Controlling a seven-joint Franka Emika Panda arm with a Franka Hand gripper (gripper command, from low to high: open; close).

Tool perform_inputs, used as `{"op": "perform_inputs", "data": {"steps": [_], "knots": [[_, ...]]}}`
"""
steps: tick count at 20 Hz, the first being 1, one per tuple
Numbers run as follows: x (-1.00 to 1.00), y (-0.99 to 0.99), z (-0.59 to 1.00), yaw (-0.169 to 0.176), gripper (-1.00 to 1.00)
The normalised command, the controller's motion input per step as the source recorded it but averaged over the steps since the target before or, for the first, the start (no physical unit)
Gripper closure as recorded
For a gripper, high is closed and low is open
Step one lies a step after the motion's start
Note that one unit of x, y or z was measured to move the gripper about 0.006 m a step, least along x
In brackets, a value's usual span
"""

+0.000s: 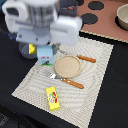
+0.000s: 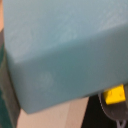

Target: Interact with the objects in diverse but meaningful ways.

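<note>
Beige placemat (image 1: 95, 75): gripper (image 1: 45, 49) holding milk carton (image 1: 45, 56), jaws hidden

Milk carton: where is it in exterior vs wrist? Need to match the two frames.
Exterior view: the milk carton is held in the gripper above the placemat, beside the plate, on the exterior view's left of it.
Wrist view: the milk carton fills most of the picture as a pale blue block, very close to the camera.
Shared landmark: probably the yellow piece next to the carton.
</note>
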Motion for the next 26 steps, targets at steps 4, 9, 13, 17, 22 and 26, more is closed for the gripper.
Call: {"op": "perform_inputs", "data": {"steps": [4,9,13,17,22,26], "knots": [[-0.55,0.52,-0.28,0.146,1.00],[-0.50,0.53,-0.38,0.138,1.00],[-0.53,0.52,-0.47,0.144,1.00],[-0.43,0.60,-0.45,0.132,1.00],[-0.36,0.57,-0.44,0.119,1.00],[-0.27,0.48,-0.40,0.103,1.00]]}}
